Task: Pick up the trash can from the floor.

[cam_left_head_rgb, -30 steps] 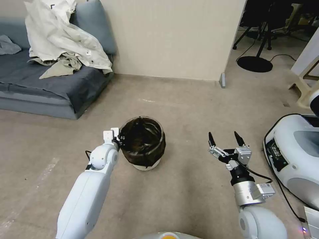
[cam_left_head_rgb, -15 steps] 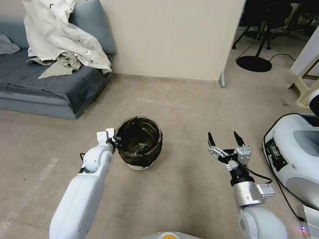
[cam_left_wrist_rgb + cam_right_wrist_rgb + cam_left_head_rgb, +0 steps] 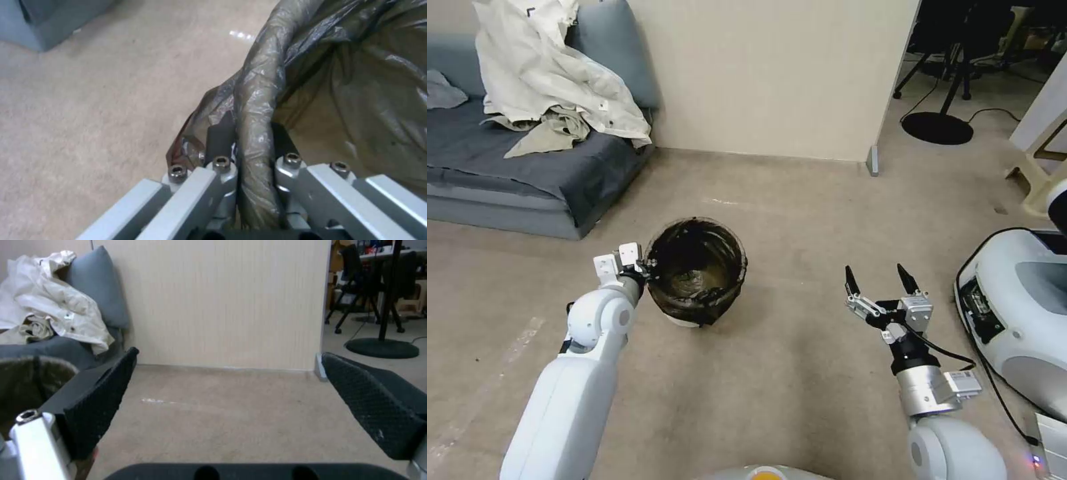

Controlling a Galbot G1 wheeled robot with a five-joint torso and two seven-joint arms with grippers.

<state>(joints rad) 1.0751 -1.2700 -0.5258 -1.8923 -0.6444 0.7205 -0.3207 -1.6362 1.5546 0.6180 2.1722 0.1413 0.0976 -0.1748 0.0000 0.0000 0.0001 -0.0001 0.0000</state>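
Observation:
The trash can (image 3: 697, 273) is a small round white bin lined with a dark bag, and its white base (image 3: 682, 321) shows below. It hangs tilted, mouth toward me, just above the floor (image 3: 800, 213). My left gripper (image 3: 644, 270) is shut on its left rim. In the left wrist view the left gripper (image 3: 249, 140) has one finger outside and one inside, pinching the bag-covered rim (image 3: 256, 100). My right gripper (image 3: 880, 280) stands open and apart to the right, with nothing between its fingers (image 3: 100, 400). The trash can (image 3: 22, 380) shows beside it in the right wrist view.
A grey sofa (image 3: 527, 167) with white clothing (image 3: 540, 73) stands at the back left. A beige wall (image 3: 774, 73) ends at a corner (image 3: 872, 160). A white machine (image 3: 1020, 307) with a cable sits at the right. A stand's black base (image 3: 937, 128) lies beyond.
My left arm has risen with the trash can in its grip. The can has risen and tilted. The right arm has stayed put.

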